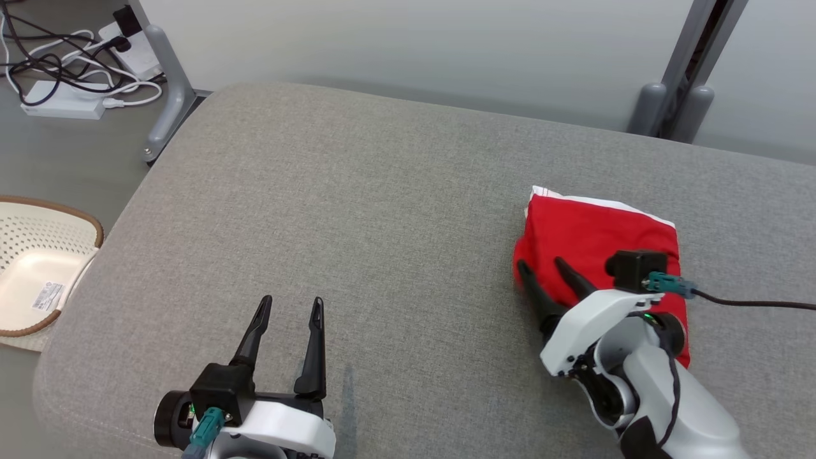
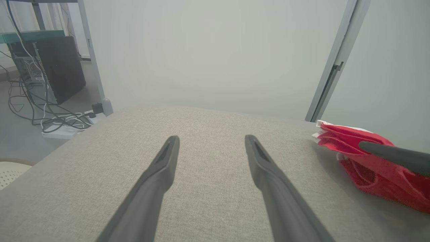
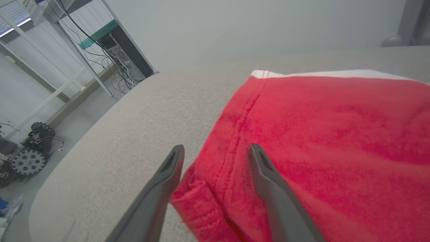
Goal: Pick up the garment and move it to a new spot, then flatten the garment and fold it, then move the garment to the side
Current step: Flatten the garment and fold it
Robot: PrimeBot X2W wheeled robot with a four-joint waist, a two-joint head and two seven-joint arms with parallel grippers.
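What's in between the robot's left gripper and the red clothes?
Just bare grey cushion between the left gripper and the red garment, as the head view shows; the open right gripper sits at the garment's edge.

The left hand [image 1: 292,299] and right hand [image 1: 540,262] each have two long tapering dark fingers [image 1: 255,331] on a white wrist shell [image 1: 586,319], topped by a black camera block [image 1: 637,268] with a teal plug [image 1: 666,282] and dark cable [image 1: 752,303].
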